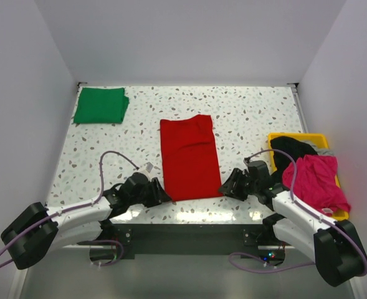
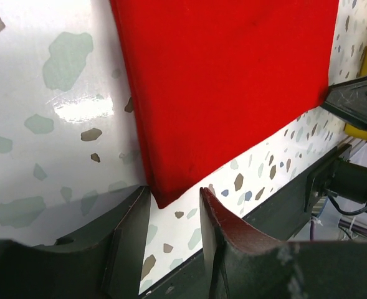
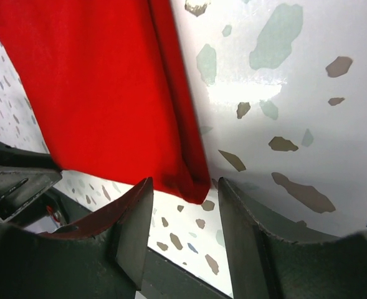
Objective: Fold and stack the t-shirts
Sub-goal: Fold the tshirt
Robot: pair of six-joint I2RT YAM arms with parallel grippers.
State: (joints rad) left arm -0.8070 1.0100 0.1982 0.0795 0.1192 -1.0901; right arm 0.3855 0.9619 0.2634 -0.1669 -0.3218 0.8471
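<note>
A red t-shirt (image 1: 189, 159), folded into a long strip, lies in the middle of the table. A green t-shirt (image 1: 100, 104) lies folded at the far left corner. My left gripper (image 1: 165, 194) is open at the strip's near left corner, which shows just ahead of its fingers in the left wrist view (image 2: 164, 193). My right gripper (image 1: 223, 189) is open at the near right corner, which shows in the right wrist view (image 3: 192, 180). Neither gripper holds cloth.
A yellow tray (image 1: 323, 138) stands at the right with black (image 1: 292, 148), grey and magenta (image 1: 317, 180) garments piled on it. The table's near edge runs just below both grippers. White walls enclose the table.
</note>
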